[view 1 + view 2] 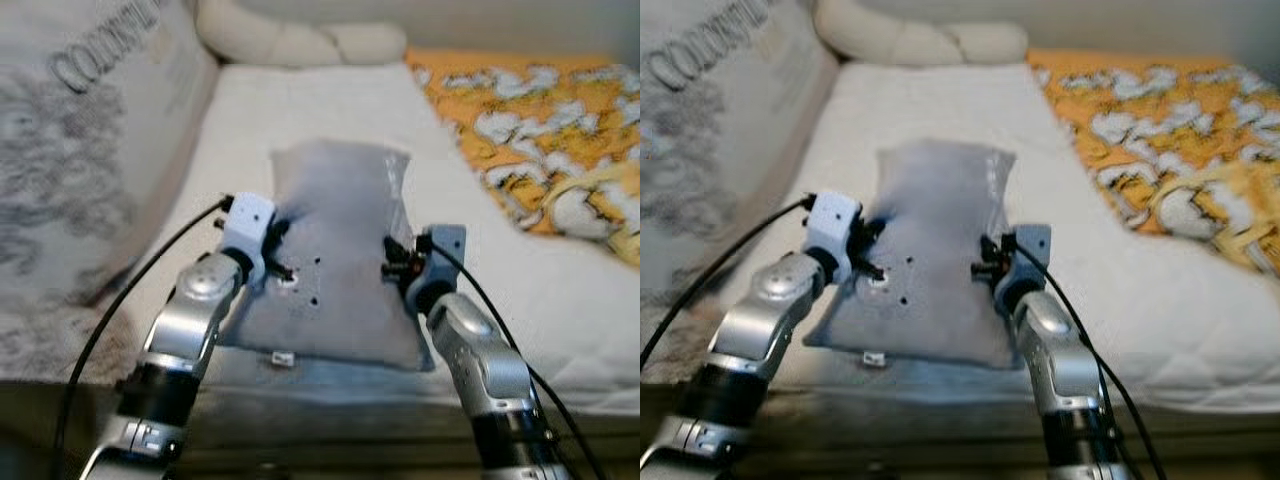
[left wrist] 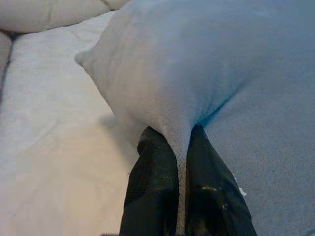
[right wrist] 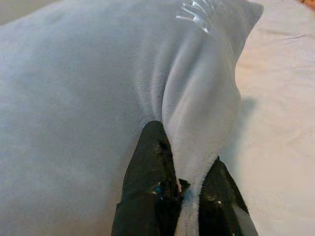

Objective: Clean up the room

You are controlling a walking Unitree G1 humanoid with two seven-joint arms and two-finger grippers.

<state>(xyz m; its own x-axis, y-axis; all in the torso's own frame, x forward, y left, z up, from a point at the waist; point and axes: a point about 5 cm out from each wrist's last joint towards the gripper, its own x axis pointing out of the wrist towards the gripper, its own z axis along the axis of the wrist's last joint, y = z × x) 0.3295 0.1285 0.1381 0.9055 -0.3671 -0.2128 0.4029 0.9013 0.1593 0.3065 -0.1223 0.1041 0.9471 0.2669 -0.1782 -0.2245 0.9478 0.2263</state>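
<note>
Grey plush, the pillow (image 1: 335,260) is held up over the near edge of the white mattress (image 1: 500,290), pinched at both side seams so it can be carried level. Left gripper (image 2: 181,167) clamps its left edge, right gripper (image 3: 189,189) its right; orange quilt (image 1: 540,130) lies far right.

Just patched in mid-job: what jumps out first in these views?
The grey pillow held up over the near edge of the white mattress, pinched on both sides: left gripper and right gripper each have their fingers shut on a fold of its fabric. To the robot's right lies an orange patterned blanket; a large printed cushion stands to its left.
</note>
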